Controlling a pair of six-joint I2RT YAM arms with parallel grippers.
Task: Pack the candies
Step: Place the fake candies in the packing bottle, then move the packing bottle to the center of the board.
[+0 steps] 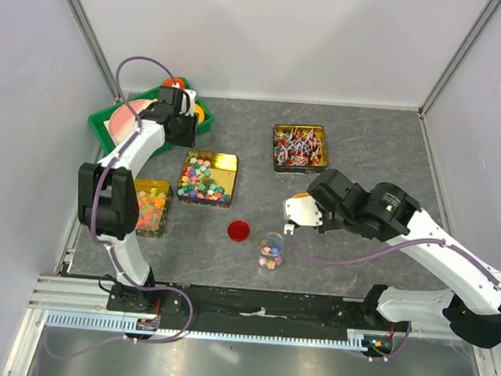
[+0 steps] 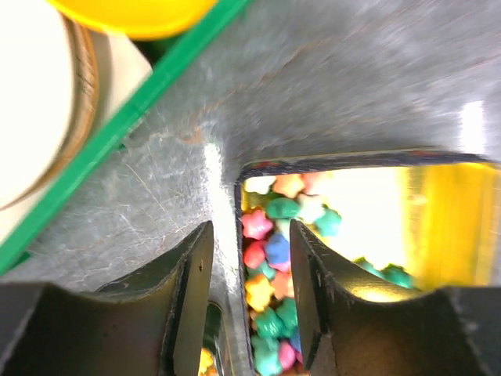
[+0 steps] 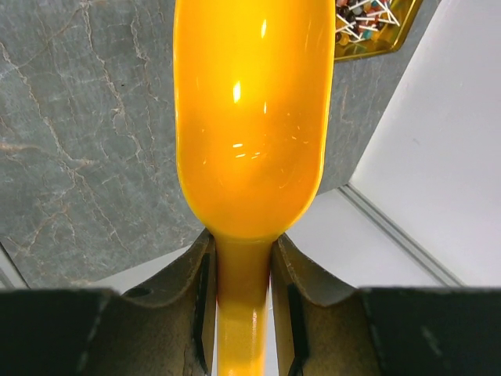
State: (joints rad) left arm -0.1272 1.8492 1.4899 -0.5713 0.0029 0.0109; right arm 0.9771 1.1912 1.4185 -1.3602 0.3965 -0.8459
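Right gripper (image 3: pixel 241 254): clamped on orange spoon (image 3: pixel 250 117) handle; left gripper (image 2: pixel 250 235) parted in the air above the table.
Looks like scooping stage (jar (image 1: pixel 271 251) part-filled, red lid (image 1: pixel 240 230) off): next calls for dipping into tin's candies (image 1: pixel 201 180), then tipping into jar.

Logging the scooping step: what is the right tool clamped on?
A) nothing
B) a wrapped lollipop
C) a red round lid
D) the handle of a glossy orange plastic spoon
D: the right wrist view shows the right tool closed around the glossy orange plastic spoon at its handle.
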